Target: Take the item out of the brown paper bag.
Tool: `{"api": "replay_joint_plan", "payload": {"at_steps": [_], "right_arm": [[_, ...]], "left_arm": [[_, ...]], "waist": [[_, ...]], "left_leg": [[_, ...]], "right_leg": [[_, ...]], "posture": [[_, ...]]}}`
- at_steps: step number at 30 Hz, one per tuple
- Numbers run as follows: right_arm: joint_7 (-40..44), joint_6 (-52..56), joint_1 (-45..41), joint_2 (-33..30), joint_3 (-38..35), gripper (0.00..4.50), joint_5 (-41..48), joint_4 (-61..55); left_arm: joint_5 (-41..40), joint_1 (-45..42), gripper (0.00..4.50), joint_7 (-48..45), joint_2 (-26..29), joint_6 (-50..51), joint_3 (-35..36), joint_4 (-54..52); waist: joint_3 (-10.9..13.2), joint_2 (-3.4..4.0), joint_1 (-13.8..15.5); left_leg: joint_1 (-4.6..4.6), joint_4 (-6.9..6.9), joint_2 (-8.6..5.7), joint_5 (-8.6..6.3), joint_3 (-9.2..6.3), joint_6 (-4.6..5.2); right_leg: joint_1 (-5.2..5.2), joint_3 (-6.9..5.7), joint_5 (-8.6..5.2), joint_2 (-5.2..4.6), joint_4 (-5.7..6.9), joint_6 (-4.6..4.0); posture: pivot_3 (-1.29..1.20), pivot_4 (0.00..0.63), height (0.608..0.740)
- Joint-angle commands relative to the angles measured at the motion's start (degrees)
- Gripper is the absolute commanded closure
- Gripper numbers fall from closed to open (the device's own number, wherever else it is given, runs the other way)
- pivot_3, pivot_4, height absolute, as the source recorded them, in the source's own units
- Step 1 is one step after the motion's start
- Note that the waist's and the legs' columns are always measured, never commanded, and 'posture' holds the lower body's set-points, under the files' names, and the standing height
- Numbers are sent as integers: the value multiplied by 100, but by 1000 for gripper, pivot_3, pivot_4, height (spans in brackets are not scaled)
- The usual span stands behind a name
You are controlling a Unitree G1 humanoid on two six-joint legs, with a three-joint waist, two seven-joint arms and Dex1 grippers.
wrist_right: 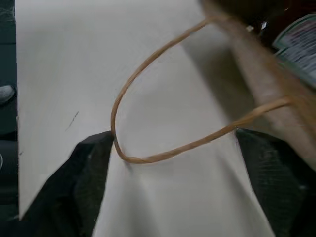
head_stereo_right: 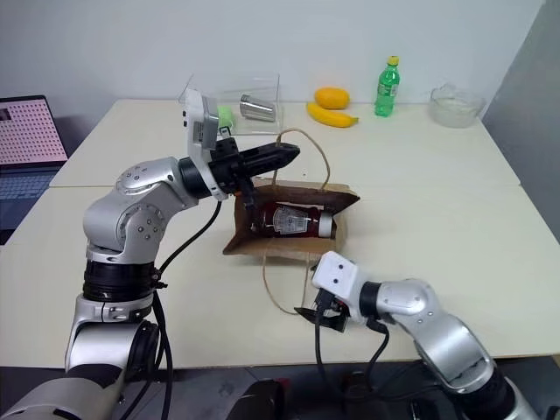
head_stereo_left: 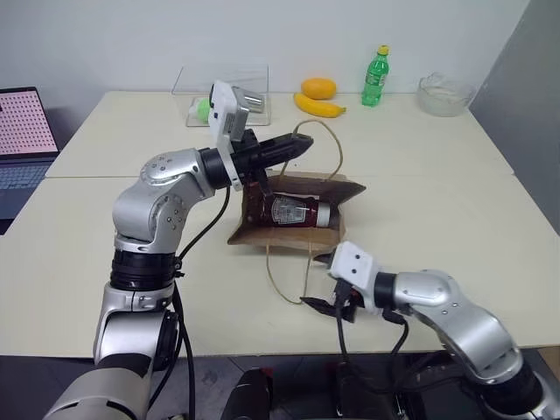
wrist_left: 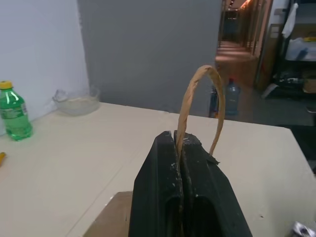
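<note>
Pinching one tan loop handle [wrist_left: 197, 94] between clenched jaws, the left gripper [head_stereo_left: 293, 147] held it up above the brown paper bag [head_stereo_left: 302, 234], apparently to keep the mouth propped open so the contents could be reached. The bag lay on its side on the table [head_stereo_left: 455, 201] with its opening facing the robot, and the item [head_stereo_left: 293, 211], a red bottle with a white and dark label, sat well inside it, still not taken out. The right gripper [head_stereo_left: 325, 302] hung low near the table's front edge, jaws released and spread wide, with the second handle [wrist_right: 148, 113] lying loose on the table between its fingers [wrist_right: 89, 168], not grasped. My guess was that this arm was placed there to go in through the mouth for the bottle, though the loose loop could snag it. Farther back, a clear box [head_stereo_left: 223, 87] held a green thing [head_stereo_left: 203, 108], and in the right eye view a metal cup showed there too. An orange fruit [head_stereo_left: 318, 87], a banana [head_stereo_left: 319, 107], a green bottle [head_stereo_left: 376, 77] and a glass bowl [head_stereo_left: 444, 94] stood well apart from the bag along the far edge; whether the bowl held anything I couldn't tell. A laptop [head_stereo_left: 24, 131] sat off to the left.
</note>
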Motion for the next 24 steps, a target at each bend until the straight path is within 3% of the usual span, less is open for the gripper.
{"api": "replay_joint_plan", "payload": {"at_steps": [1,4,8,15,24], "right_arm": [[451,503,40,-358,-945,18,943,-874],[527,791,-106,-537,-1449,18,1432,-904],[236,1024,-801,-517,-1514,18,1600,-667],[-842,1391,-2122,339,-202,18,1081,196],[-1340,498,-3010,695,985,18,-207,1997]], "left_arm": [[-290,-9,4500,-62,23,212,10,-369],[-346,-63,4500,-2,-41,250,45,-330],[-347,-123,4500,39,-81,179,72,-231],[-367,-202,4500,167,-190,103,174,-104],[-345,-101,4500,153,-242,5,161,-184]], "waist": [[0,-1,16],[1,-2,21],[1,-2,-3],[1,-1,-30],[1,-1,-36]], "left_leg": [[1,0,0,0,1,0],[1,0,1,-1,0,1],[4,0,2,-1,6,1],[-2,-2,4,0,4,0],[-5,-3,0,1,6,-1]], "right_leg": [[0,0,0,0,0,0],[3,-1,0,0,-2,0],[3,1,0,1,0,0],[-9,2,1,1,3,-1],[-15,4,1,-3,0,-2]], "posture": [[0,150,740],[0,150,740],[0,150,740],[0,150,740],[0,150,740]]}}
